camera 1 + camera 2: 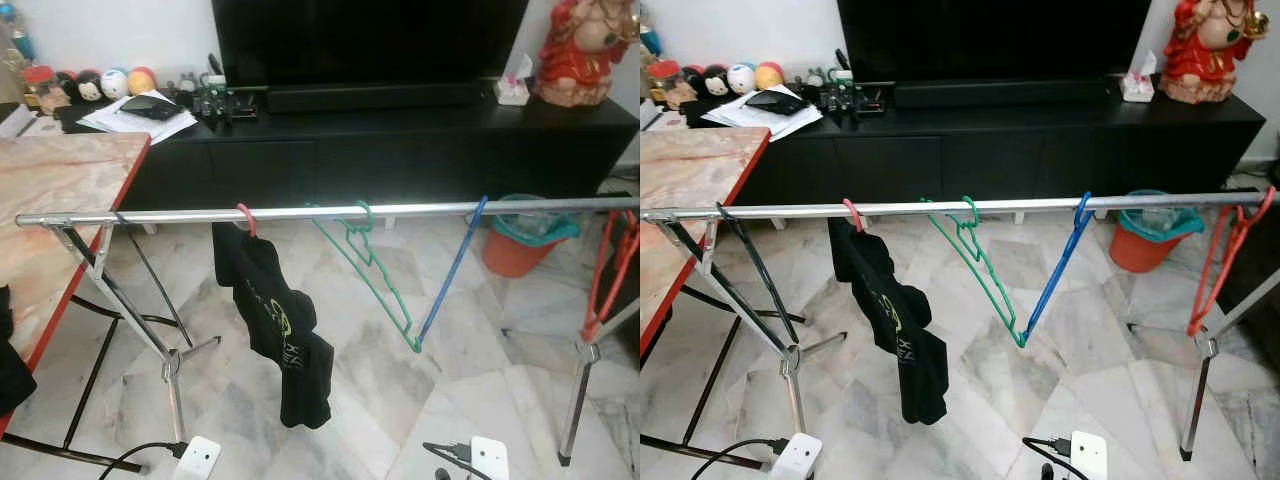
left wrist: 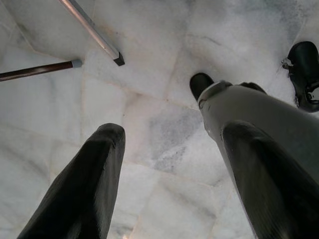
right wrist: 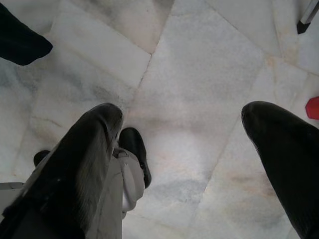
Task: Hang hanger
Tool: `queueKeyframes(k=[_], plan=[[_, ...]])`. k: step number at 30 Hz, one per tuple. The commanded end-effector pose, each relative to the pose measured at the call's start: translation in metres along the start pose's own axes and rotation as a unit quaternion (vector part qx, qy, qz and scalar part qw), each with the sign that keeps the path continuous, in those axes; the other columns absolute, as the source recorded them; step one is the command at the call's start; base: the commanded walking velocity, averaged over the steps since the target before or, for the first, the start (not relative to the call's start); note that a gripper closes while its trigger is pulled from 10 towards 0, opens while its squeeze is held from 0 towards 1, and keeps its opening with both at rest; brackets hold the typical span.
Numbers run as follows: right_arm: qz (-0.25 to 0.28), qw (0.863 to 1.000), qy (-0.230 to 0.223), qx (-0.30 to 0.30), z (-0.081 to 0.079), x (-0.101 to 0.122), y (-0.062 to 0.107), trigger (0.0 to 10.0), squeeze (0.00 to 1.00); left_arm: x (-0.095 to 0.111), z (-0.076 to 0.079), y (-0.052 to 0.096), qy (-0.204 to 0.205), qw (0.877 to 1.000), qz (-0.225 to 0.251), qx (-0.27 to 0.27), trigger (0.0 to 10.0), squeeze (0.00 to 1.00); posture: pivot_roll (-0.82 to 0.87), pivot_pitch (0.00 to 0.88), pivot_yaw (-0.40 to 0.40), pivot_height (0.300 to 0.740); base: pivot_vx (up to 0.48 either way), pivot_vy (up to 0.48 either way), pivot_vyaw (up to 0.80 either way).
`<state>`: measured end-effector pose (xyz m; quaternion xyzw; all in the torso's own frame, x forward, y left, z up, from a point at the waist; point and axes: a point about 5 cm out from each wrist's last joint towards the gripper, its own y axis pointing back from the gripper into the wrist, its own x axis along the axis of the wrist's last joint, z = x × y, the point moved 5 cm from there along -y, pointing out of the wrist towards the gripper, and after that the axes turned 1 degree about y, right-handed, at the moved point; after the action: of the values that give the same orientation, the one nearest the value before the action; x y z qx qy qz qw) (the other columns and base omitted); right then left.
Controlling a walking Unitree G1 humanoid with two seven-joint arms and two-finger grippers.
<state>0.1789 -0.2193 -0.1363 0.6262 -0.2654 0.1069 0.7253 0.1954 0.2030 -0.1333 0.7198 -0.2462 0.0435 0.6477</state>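
A pink plastic hanger [image 1: 246, 218] hooks over the long chrome rail of the clothes rack [image 1: 180, 215], left of the rail's middle, and a black T-shirt with a green print [image 1: 272, 320] droops from it in a crumpled, slanting fall. Further along the rail toward its right end hang an empty thin green wire hanger [image 1: 365, 270] and an empty blue plastic hanger [image 1: 452, 270]; their lower corners touch below the rail. At the far right end a red plastic hanger [image 1: 608, 280] hangs by the rack's right leg. A black hanger [image 1: 758, 270] leans at the left end, beside the crossed chrome legs.

The rack stands on a pale marble tile floor [image 1: 400, 400]. Behind it runs a low black TV cabinet [image 1: 400, 140], with an orange bin lined in teal [image 1: 522, 238] on the floor near its right end. A wooden table with a red edge [image 1: 60, 190] borders the rack's left end.

The left gripper [image 2: 169, 164] and right gripper [image 3: 182, 144] both hang low over the floor tiles, each with its two black fingers spread wide and nothing between them.
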Motion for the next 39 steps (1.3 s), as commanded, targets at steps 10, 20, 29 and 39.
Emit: queueKeyframes(k=[10,20,29,39], plan=[[-0.009,1.0,0.006,0.001,0.0004,-0.0047,0.0004,10.0,0.0,-0.0049,-0.0006,0.0003,-0.019,1.0,-0.007,-0.002,10.0,0.0,-0.15,0.0,0.026,0.74,0.0,-0.12,-0.7],[-0.008,1.0,0.011,0.0,0.0013,-0.0046,0.0005,10.0,0.0,-0.0041,0.0008,0.0002,-0.03,1.0,-0.004,-0.006,10.0,0.0,-0.15,0.0,0.031,0.74,0.0,0.0,-0.69],[-0.01,1.0,0.011,0.001,-0.0018,-0.0079,0.001,10.0,0.0,-0.0039,0.001,0.0003,-0.036,0.999,-0.002,-0.008,10.0,0.0,-0.15,0.0,0.035,0.74,0.0,-0.094,-0.69],[-0.012,1.0,0.012,0.002,-0.0031,-0.0096,0.0013,10.0,0.0,-0.0045,0.0004,0.0003,-0.037,0.999,-0.002,-0.007,10.0,0.0,-0.15,0.0,0.038,0.74,0.0,0.0,-0.68]])
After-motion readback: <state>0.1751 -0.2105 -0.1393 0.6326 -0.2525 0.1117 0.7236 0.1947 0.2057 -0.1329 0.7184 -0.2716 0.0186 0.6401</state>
